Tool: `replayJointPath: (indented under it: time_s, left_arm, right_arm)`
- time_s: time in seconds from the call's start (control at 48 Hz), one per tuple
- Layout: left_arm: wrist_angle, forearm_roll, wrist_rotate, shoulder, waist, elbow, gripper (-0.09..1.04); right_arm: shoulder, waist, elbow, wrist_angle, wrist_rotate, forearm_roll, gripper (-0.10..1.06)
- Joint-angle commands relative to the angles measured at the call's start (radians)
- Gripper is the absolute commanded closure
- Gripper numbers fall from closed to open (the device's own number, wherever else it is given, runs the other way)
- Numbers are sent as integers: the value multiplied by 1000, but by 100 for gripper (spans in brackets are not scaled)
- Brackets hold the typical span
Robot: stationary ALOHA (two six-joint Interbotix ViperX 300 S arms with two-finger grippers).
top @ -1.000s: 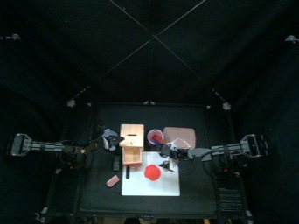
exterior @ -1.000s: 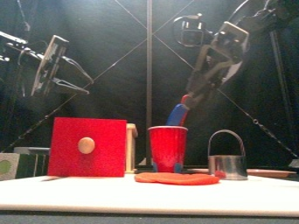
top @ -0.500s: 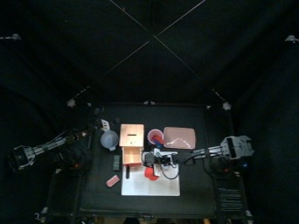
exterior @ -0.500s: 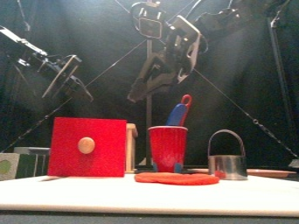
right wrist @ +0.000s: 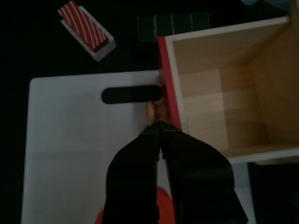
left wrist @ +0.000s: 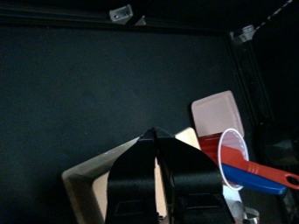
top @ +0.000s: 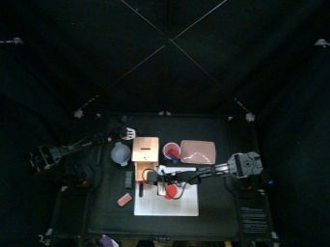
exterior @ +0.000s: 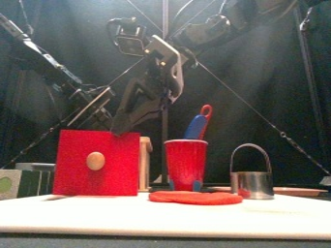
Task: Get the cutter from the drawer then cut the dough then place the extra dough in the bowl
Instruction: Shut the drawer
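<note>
The wooden box (top: 146, 159) stands behind the white board's left part, its red drawer front (exterior: 97, 162) facing forward. The red dough (exterior: 195, 198) lies flat on the board, and the metal cutter (exterior: 251, 180) stands upright to its right. My right gripper (right wrist: 156, 128) reaches across from the right and hangs shut just above the drawer front's top edge (right wrist: 165, 83), with the knob (right wrist: 151, 111) showing past its tips and nothing held. The left gripper (left wrist: 155, 140) is shut and empty, high over the box's back left near the blue-grey bowl (top: 119, 154).
Behind the dough stands a red cup (exterior: 185, 163) holding a blue knife (exterior: 196, 124). A pink tray (top: 200, 150) lies at the back right. A striped toy (right wrist: 87, 24) and dark green sushi blocks (right wrist: 176, 26) lie left of the board.
My right gripper swung left from above the cup to over the drawer front and shut. The left gripper moved behind the bowl and shut too.
</note>
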Motion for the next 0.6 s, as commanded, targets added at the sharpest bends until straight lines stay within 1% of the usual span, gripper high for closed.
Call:
replayJointPath:
  time_s: [0.021, 0.292, 0.604]
  left_arm:
    - [34, 5, 3, 43, 9, -58, 63]
    - [72, 25, 2, 78, 12, -75, 63]
    - [86, 28, 2, 80, 12, -60, 63]
  right_arm:
    - [6, 6, -74, 44, 3, -5, 62]
    - [52, 21, -152, 87, 3, -18, 62]
    - [95, 17, -199, 146, 5, -38, 62]
